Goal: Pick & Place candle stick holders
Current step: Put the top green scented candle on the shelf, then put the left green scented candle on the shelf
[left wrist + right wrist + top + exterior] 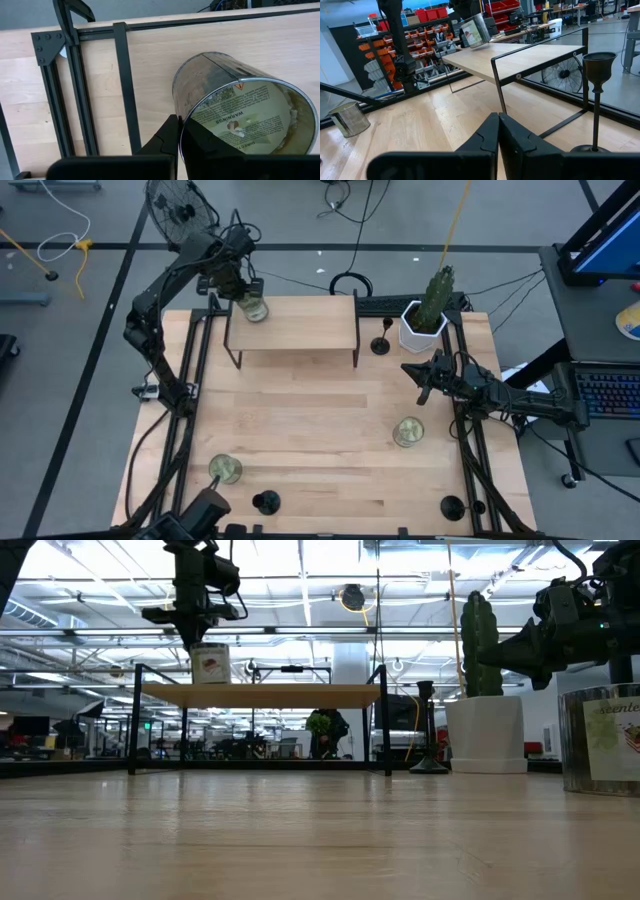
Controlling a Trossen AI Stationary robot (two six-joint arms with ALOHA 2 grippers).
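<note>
Left hand (243,292) clamped on jar (252,308) rim at shelf (292,323); right hand (424,377) clenched empty. Next: setting jar down on shelf and letting go.

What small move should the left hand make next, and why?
Probably lower a little: the left hand pinches the rim of the glass jar, which looks slightly tilted at a corner of the small shelf. The right hand waits, shut.
</note>
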